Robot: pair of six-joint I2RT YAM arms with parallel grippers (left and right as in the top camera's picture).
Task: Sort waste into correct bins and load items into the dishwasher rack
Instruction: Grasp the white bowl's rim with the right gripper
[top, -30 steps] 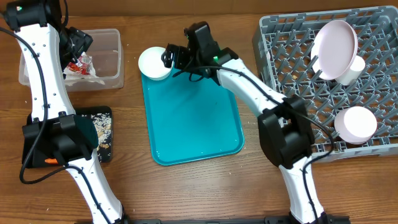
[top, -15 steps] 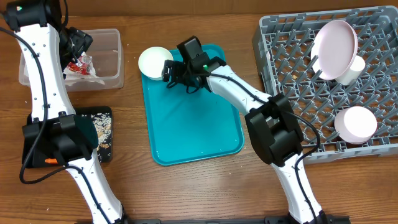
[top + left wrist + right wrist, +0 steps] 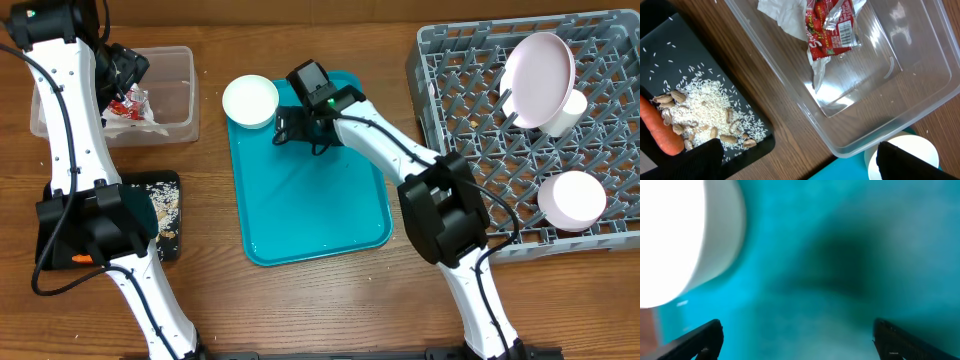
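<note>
White bowl point(image 3: 250, 100), round and plain, sits at the far-left corner of the teal tray point(image 3: 310, 210), its rim overhanging the tray edge toward the clear bin point(image 3: 175, 95). Right claw point(image 3: 292, 128) hovers just beside it, fingers spread wide, gripping nothing. The rest of the tray is bare. Left claw point(image 3: 125, 68) hangs over the bin, fingers apart, above a red wrapper point(image 3: 832, 25). Dish rack point(image 3: 450, 60) stands well apart on the worktop point(image 3: 300, 310).
</note>
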